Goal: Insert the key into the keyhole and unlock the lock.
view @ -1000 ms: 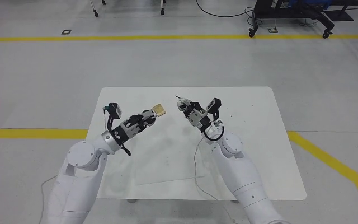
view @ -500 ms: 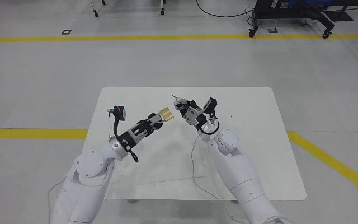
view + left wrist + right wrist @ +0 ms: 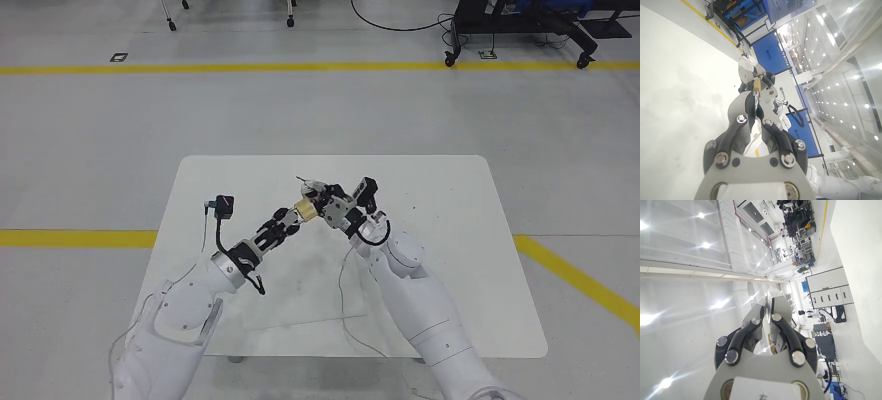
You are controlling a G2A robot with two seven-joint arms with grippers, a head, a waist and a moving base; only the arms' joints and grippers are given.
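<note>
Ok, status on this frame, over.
Left gripper shut on padlock shackle. Right gripper shut on key, tip clear of padlock. Insertion not done. Nothing in the way.

- Table (image 3: 450,300), white, rounded corners: is lying directly beneath the jaws.
- Yellow floor line (image 3: 60,238): is running out on either side of the jaws, passing under the table.
- Second yellow line (image 3: 200,68): is running far beyond the jaws.
- Black wheeled cart (image 3: 520,20): is standing beyond that, to the jaws' right.
- Black cable (image 3: 400,25): is trailing beside it.
</note>
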